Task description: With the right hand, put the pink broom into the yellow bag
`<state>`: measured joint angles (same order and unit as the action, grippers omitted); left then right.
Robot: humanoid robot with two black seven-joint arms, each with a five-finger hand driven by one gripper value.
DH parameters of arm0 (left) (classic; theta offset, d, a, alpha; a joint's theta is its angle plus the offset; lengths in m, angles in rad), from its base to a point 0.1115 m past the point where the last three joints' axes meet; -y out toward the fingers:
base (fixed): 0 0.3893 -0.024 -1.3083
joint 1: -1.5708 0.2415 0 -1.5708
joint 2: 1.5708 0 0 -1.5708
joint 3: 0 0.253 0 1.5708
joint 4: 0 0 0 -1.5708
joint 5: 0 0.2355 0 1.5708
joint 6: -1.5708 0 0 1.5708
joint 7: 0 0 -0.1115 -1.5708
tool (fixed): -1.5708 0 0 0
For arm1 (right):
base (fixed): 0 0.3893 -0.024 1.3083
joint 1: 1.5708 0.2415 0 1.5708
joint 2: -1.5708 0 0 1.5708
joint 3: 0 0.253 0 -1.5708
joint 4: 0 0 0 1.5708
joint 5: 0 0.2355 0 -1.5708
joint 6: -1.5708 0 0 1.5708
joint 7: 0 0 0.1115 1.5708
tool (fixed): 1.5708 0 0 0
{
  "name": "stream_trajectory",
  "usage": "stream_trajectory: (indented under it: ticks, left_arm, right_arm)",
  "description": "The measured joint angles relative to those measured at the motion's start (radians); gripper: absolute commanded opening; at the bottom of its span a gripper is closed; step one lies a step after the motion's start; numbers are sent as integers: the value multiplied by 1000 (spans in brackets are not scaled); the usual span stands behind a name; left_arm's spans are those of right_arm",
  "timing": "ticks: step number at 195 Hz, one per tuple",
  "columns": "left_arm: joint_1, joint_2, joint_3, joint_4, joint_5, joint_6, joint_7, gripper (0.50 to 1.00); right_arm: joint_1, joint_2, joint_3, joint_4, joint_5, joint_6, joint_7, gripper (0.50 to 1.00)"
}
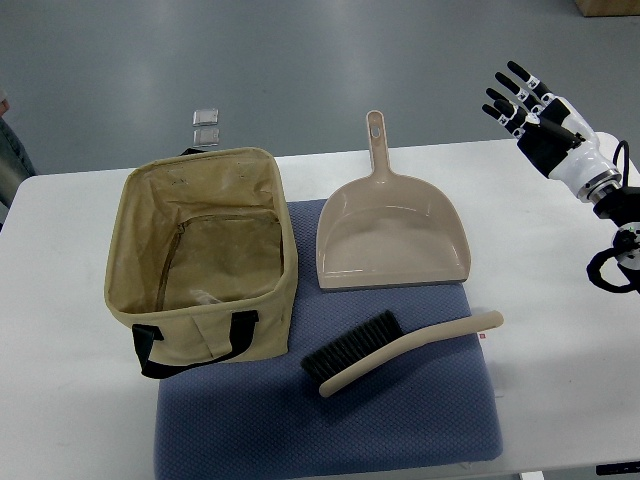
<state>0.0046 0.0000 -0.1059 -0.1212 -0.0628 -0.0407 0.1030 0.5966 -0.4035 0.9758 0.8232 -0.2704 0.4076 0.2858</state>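
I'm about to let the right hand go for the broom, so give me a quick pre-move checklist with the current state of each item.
1. Right hand empty, fingers spread: ok.
2. Broom lying free on the blue mat, nothing on it: ok.
3. Broom handle end pointing toward the right side: ok.
4. Yellow bag upright, mouth open: ok.
5. Dustpan apart from the broom: ok.
6. Left hand out of the way: cannot tell, not in view.
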Motion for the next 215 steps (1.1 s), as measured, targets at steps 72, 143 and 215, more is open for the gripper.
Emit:
stream_trajectory:
  ticks: [72, 143, 215]
  left_arm:
    - [0, 0, 0, 0, 0, 0, 0, 1000]
    - [0, 0, 0, 0, 0, 0, 0, 1000]
    - [0, 0, 0, 0, 0, 0, 0, 1000]
  right_arm:
    - [11, -47, -88, -1, -13, 103, 5, 926]
    - [52, -116, -206, 16, -183, 120, 35, 911]
    - [99, -241, -336, 233, -646, 140, 190, 860]
